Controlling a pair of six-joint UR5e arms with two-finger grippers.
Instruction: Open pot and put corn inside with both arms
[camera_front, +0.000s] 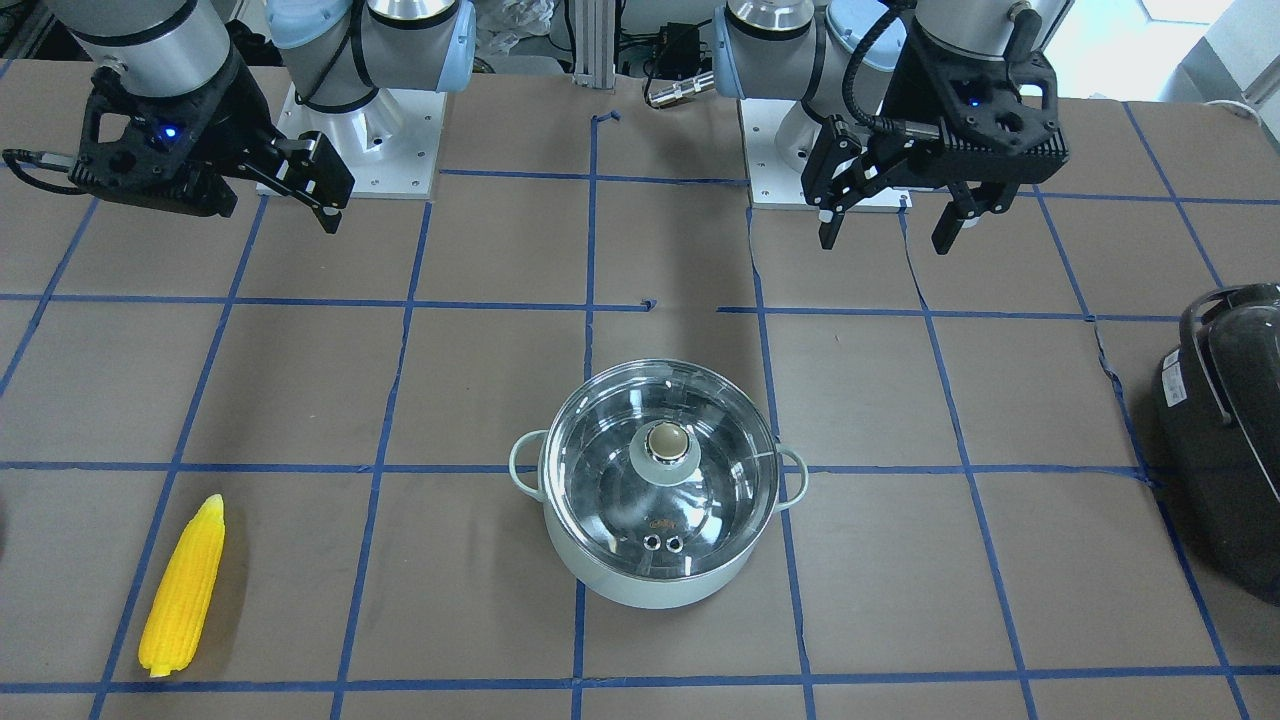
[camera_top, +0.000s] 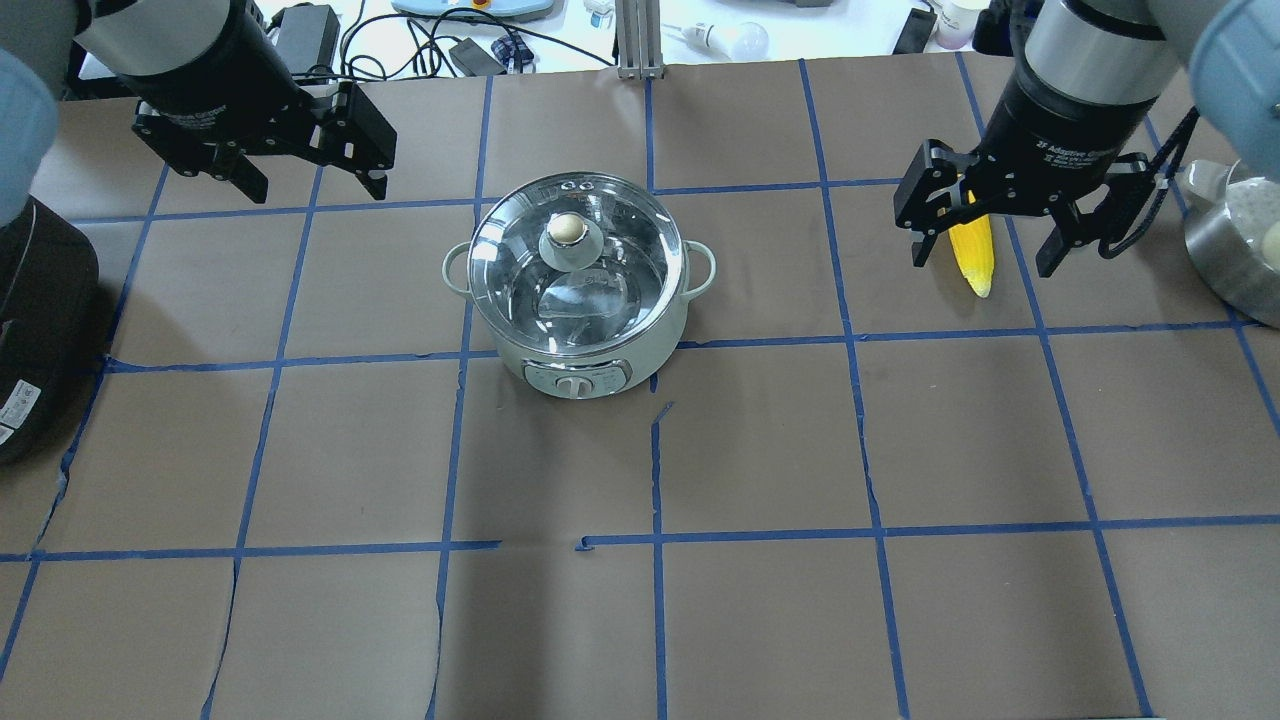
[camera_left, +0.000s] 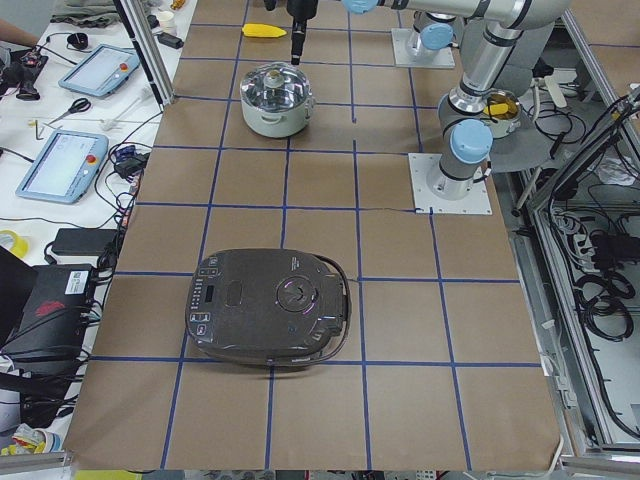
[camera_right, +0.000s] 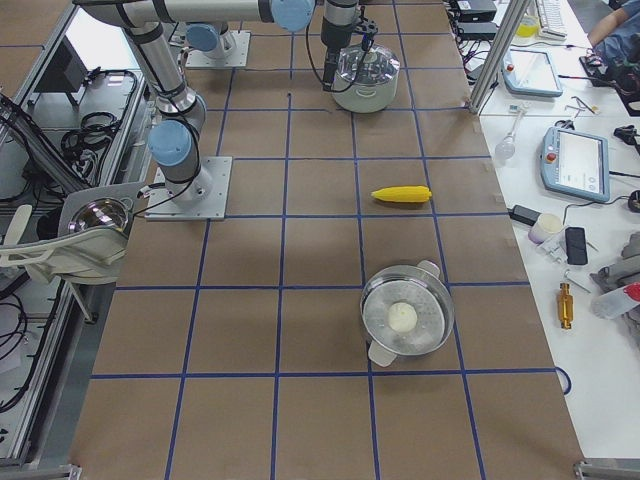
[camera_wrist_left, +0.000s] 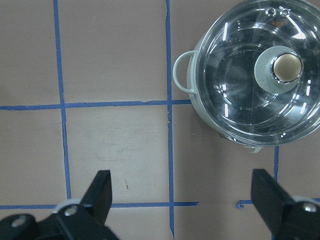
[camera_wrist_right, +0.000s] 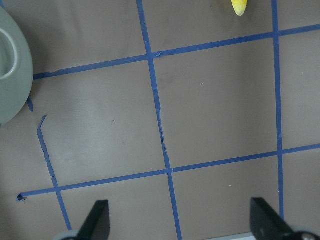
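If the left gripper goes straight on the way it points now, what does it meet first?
Most likely the brown table, beside the pot. In the wrist view the left gripper points down at bare surface, not the lid.

- Left gripper (camera_front: 886, 240) hangs on the left, pointing straight down, its 2 fingers spread wide and empty.
- Right gripper (camera_top: 983, 260) hangs far right, also pointing down, fingers spread wide.
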